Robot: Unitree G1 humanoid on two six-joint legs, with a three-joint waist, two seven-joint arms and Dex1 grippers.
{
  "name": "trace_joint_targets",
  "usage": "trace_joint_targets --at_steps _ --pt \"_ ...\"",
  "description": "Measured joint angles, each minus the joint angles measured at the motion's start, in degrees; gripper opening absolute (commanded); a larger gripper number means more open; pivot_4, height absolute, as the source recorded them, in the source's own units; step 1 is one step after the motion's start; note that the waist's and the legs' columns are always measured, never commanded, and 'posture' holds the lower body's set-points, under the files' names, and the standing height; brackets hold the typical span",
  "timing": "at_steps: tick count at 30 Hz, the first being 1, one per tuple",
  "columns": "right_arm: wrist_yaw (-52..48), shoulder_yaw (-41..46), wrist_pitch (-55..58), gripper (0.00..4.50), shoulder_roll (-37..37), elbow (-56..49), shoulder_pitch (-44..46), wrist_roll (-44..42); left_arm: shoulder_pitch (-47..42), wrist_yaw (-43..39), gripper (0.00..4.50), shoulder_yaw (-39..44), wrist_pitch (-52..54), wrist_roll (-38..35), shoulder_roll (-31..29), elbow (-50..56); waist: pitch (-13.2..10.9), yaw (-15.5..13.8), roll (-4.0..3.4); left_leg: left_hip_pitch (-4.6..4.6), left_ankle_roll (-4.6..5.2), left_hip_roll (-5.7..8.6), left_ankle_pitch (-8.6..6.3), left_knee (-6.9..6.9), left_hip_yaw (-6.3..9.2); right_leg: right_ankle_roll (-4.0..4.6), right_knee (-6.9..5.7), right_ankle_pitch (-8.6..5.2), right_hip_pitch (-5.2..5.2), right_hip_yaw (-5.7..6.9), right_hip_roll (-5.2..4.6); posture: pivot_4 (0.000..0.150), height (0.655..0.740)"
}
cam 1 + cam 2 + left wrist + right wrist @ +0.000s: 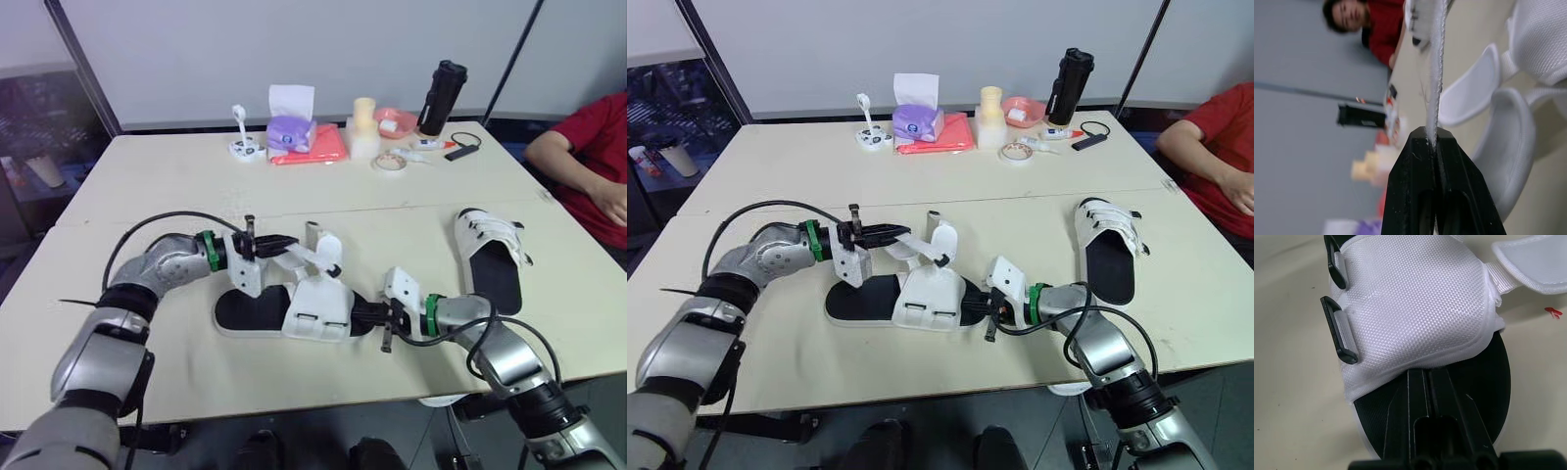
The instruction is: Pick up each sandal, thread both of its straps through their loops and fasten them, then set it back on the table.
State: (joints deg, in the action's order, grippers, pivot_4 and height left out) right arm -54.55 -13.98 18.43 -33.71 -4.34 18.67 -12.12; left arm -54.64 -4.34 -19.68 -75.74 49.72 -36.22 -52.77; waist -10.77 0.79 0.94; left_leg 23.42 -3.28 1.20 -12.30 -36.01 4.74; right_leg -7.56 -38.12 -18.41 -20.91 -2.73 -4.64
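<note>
Second sandal (490,257), tape roll (390,163), bottle (442,96) well beyond unfastened sandal (318,305).

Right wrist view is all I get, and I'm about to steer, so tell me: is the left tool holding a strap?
Observer: Yes. The left tool is shut on a white strap and holds it up above the sandal.
Operator: Is the other strap free?
Observer: The second strap stands upright beside the held one, with no tool on it.
Operator: Where's the other sandal?
Observer: The other sandal lies on the table to the robot's right, apart from both tools, near a person in red.
</note>
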Motion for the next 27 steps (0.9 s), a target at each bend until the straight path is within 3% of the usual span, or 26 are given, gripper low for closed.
trace_joint_targets --at_steps 6,11,12,14,20,27 --pt "0.15 0.05 -0.18 0.00 -0.02 0.23 0.09 0.11 -6.19 44.20 0.04 -20.42 9.60 31.27 -4.61 3.26 -0.01 -0.07 0.03 0.00 0.00 0.01 0.00 -0.02 0.01 -0.05 -0.04 -0.02 0.01 0.02 0.00 0.150 0.7400" --pt "0.22 0.02 -0.27 0.00 0.02 0.30 0.17 0.13 -11.80 70.08 0.04 -34.98 20.02 43.94 -4.12 -2.54 -0.02 -0.07 0.06 0.01 0.00 0.02 0.00 -0.01 0.01 -0.09 -0.05 -0.05 -0.01 0.04 0.00 0.150 0.7400" --pt "0.27 0.03 -0.30 0.00 0.02 0.29 0.16 0.13 -12.61 73.05 0.28 -36.55 21.34 44.91 -3.80 -3.92 -0.02 -0.07 0.07 0.02 0.00 0.02 0.00 0.00 0.01 -0.09 -0.05 -0.05 -0.02 0.04 0.00 0.150 0.7400" --pt "0.41 0.03 -0.33 0.00 0.04 0.32 0.15 0.13 -13.78 76.68 0.97 -38.28 23.05 45.29 -2.92 -7.01 -0.03 -0.09 0.09 0.02 0.00 0.02 0.00 -0.01 0.00 -0.09 -0.05 -0.05 -0.02 0.04 0.00 0.150 0.7400" --pt "0.86 0.01 -0.81 0.00 0.10 0.56 0.13 0.13 -15.05 79.03 3.99 -39.76 21.09 41.30 -1.93 -11.44 -0.05 -0.09 0.15 0.02 0.00 0.02 0.00 -0.01 0.00 -0.09 -0.05 -0.05 -0.01 0.04 -0.01 0.150 0.7400" --pt "1.20 -0.13 -1.53 0.00 0.41 1.12 0.22 0.14 -12.13 68.45 3.99 -33.25 10.30 26.74 -4.59 -11.23 -0.04 0.08 0.20 0.02 0.00 0.01 0.00 0.01 -0.02 -0.08 -0.05 -0.04 -0.03 0.04 -0.02 0.150 0.7400"
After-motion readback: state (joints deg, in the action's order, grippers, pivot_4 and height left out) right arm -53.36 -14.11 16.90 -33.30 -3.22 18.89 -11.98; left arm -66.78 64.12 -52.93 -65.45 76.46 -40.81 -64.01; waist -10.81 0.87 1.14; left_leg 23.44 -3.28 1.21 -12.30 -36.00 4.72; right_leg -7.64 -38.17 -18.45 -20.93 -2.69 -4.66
